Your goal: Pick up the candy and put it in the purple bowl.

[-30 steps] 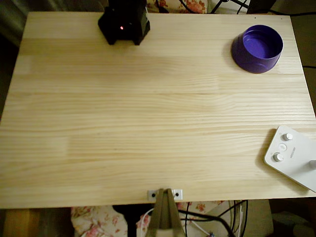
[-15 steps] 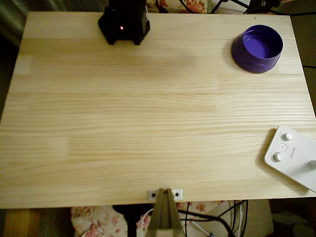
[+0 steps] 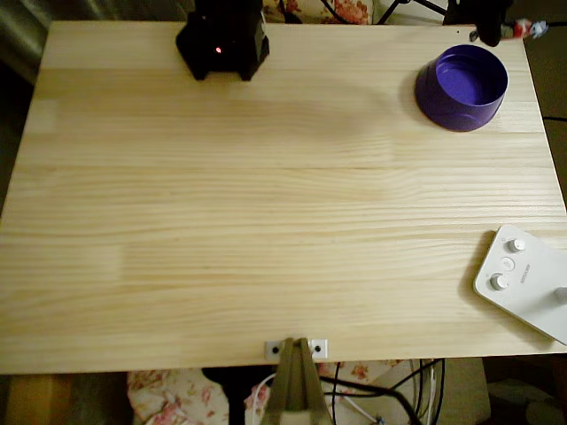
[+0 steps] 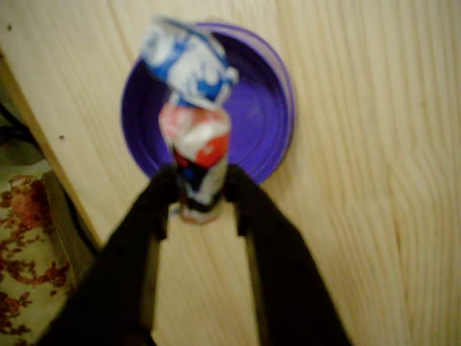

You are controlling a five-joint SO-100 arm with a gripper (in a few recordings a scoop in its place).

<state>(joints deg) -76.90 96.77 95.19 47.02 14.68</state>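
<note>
Here: one candy [image 4: 196,155] in jaws, one purple bowl [image 4: 256,108].

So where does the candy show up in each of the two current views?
Overhead view: the candy sits at the top right edge, just past the table's far edge, above the purple bowl.
Wrist view: upper centre, pinched between the fingers of the gripper, in front of the bowl.
Shared landmark: the purple bowl.
</note>
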